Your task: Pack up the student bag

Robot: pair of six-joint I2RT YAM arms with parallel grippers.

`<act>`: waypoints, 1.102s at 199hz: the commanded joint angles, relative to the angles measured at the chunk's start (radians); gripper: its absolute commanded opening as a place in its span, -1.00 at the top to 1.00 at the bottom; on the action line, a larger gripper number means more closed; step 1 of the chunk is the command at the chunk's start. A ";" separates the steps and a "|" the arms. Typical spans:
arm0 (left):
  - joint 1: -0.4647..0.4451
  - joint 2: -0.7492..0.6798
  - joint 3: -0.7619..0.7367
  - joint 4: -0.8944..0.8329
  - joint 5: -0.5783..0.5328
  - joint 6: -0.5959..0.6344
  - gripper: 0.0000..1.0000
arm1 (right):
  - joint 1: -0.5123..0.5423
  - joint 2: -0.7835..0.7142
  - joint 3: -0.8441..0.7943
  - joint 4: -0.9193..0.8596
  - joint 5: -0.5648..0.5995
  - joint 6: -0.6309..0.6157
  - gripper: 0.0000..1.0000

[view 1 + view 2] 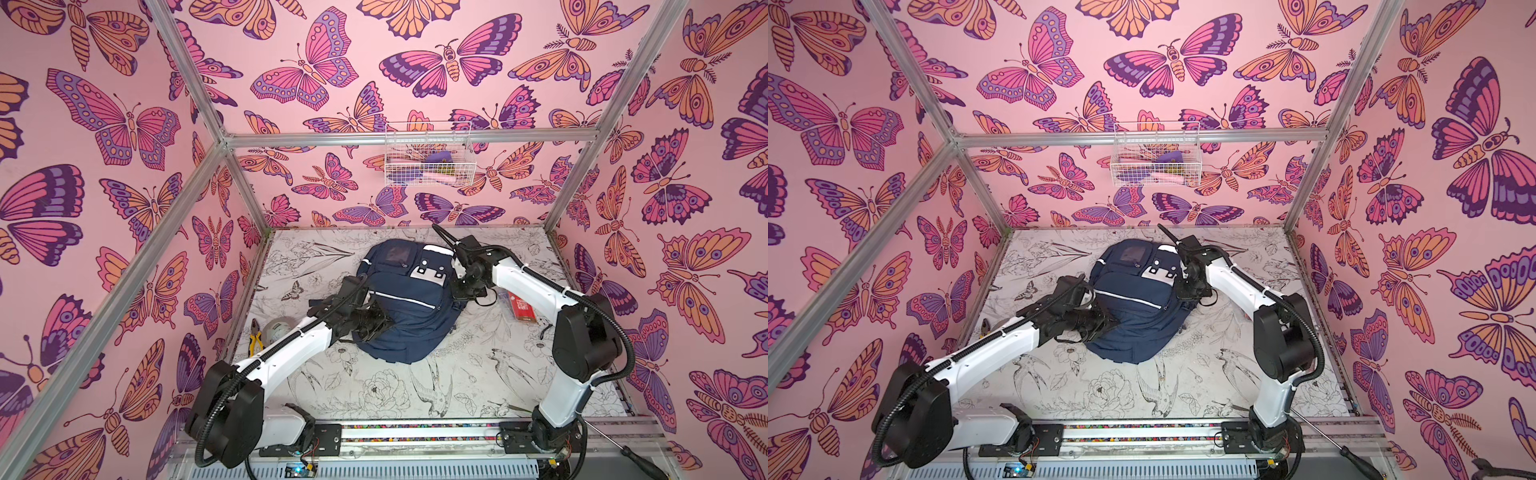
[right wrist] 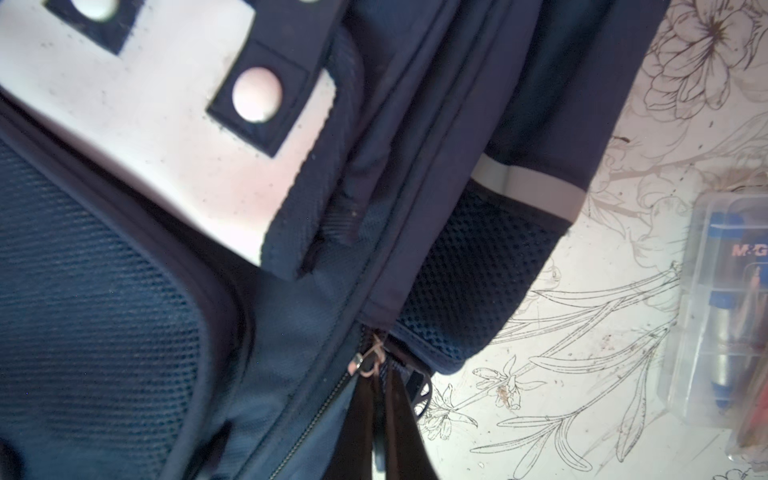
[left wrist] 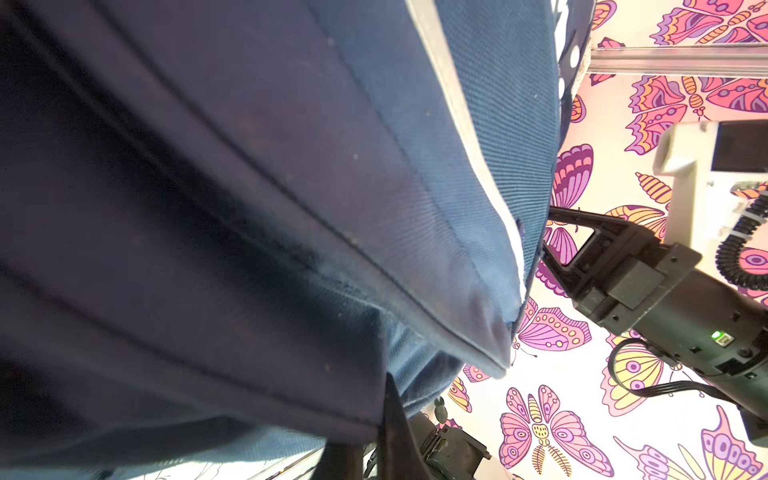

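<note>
The student bag (image 1: 407,307) (image 1: 1133,307), navy with a white patch (image 1: 430,270), lies flat in the middle of the table. My left gripper (image 1: 384,324) (image 1: 1111,324) is pushed into its lower left edge. In the left wrist view the bag's fabric (image 3: 291,208) fills most of the picture, and the gripper's fingers show at the bottom edge. My right gripper (image 1: 456,289) (image 1: 1183,291) is at the bag's right side. In the right wrist view that gripper (image 2: 376,374) is shut on the zipper pull (image 2: 365,361), beside the mesh side pocket (image 2: 469,266).
A clear box of pens (image 2: 727,311) and a red packet (image 1: 519,307) lie right of the bag. Yellow-handled pliers (image 1: 255,340) and a tape roll (image 1: 278,326) sit by the left wall. A wire basket (image 1: 428,158) hangs on the back wall. A screwdriver (image 1: 623,449) lies at the front right.
</note>
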 commanded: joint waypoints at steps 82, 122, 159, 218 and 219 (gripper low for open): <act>0.004 -0.030 -0.030 -0.061 -0.067 -0.010 1.00 | 0.043 -0.092 -0.075 -0.017 0.114 -0.049 1.00; 0.004 -0.034 -0.036 -0.060 -0.069 -0.014 1.00 | 0.043 -0.143 -0.135 -0.004 0.112 -0.113 1.00; 0.004 -0.035 -0.034 -0.058 -0.071 -0.015 1.00 | 0.050 -0.134 -0.140 0.000 -0.006 -0.127 1.00; 0.004 -0.042 -0.039 -0.054 -0.085 -0.020 1.00 | 0.057 -0.149 -0.177 -0.031 -0.078 -0.068 1.00; 0.004 -0.043 -0.039 -0.054 -0.085 -0.020 1.00 | 0.057 -0.151 -0.179 -0.030 -0.077 -0.066 1.00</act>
